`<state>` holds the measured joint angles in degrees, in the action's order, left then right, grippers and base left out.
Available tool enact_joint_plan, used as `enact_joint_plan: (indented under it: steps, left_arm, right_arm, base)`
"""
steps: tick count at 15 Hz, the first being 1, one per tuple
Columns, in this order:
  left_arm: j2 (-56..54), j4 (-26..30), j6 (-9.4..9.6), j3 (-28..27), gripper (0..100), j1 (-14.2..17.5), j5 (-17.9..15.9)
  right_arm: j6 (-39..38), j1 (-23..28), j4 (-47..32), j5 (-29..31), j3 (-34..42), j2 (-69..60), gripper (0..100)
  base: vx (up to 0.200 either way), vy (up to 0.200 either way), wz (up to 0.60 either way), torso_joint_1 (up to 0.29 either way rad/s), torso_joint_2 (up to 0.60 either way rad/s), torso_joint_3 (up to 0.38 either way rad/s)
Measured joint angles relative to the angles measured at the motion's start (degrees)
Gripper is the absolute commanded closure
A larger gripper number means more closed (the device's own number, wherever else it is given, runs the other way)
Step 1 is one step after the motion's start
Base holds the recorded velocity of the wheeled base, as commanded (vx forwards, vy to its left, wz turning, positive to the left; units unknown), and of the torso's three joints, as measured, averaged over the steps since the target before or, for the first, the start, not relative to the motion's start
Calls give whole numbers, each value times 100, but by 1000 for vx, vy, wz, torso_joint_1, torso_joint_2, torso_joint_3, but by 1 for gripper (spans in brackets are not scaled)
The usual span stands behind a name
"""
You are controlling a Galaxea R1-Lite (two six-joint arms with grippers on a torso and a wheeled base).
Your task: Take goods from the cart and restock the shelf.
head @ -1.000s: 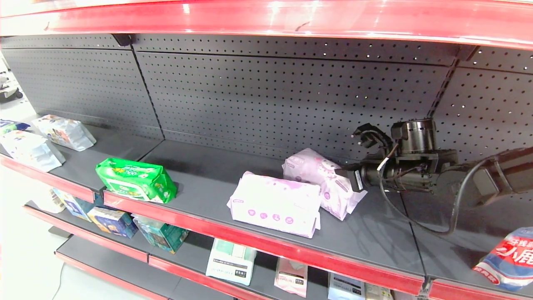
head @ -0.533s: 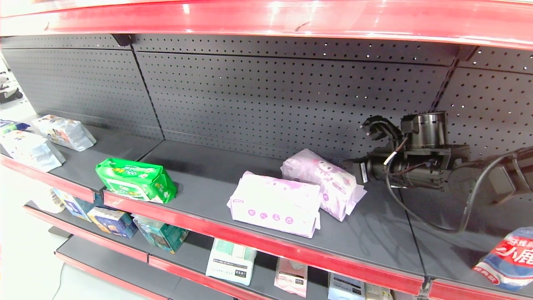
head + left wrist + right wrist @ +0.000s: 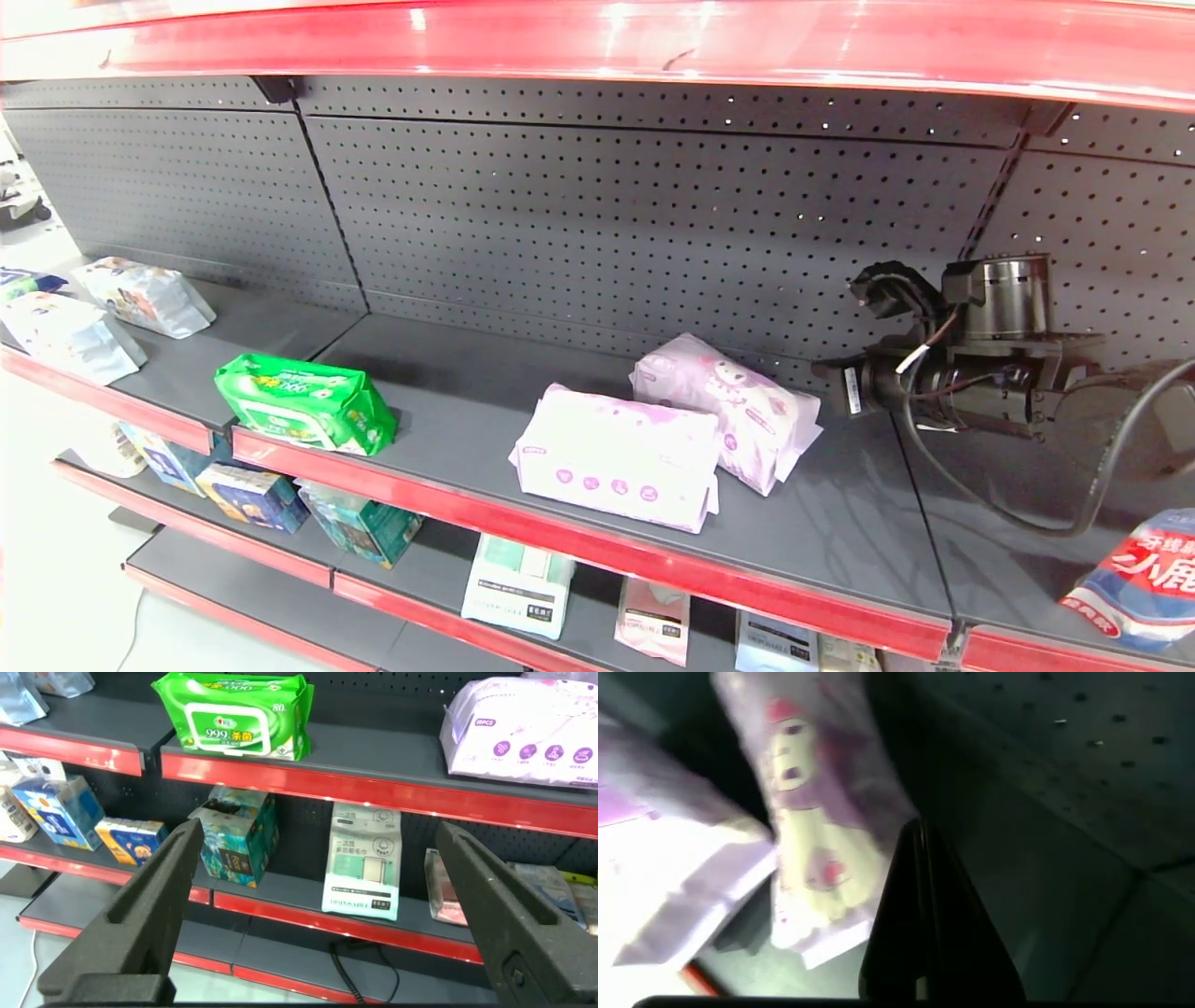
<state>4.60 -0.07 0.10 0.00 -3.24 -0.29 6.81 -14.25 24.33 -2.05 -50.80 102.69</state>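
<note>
Your right gripper (image 3: 834, 381) hangs above the middle shelf (image 3: 840, 532), just off the right end of the pink character-print pack (image 3: 724, 401) and level with its top. The head view shows a small gap between the two. In the right wrist view the gripper (image 3: 918, 838) has its fingers pressed together with nothing between them, pointing along the pink character-print pack (image 3: 808, 849). That pack lies flat on the shelf, near the grey pegboard back panel (image 3: 607, 205). Its front left corner touches the white-and-purple pack (image 3: 616, 457), which sits nearer the red front edge. A green wet wipes pack (image 3: 303, 403) lies further left at the front edge, well apart from both. Two white pouches (image 3: 140, 297) lie on the bay to the far left, and a blue-and-red bag (image 3: 1134, 579) lies at the far right. Your left gripper (image 3: 318, 831) is lower, in front of the shelving, with fingers spread wide and holding nothing. Past it you see the green wet wipes pack (image 3: 234, 714) above. A teal tissue box (image 3: 238, 840) and a white-and-green pack (image 3: 364, 863) stand on the shelf below.
</note>
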Motion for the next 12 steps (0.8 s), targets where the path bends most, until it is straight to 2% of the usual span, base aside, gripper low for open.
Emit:
enact_joint_plan:
  steps: [5,12]
  left_arm:
    - [0,0,0,0,0,0,0]
    - [0,0,0,0,0,0,0]
  right_arm:
    - [33,-16,0,158,66,-13,100]
    - [183,-13,-79,338,551,17,100]
  base:
    - [0,0,0,0,0,0]
    - [0,0,0,0,0,0]
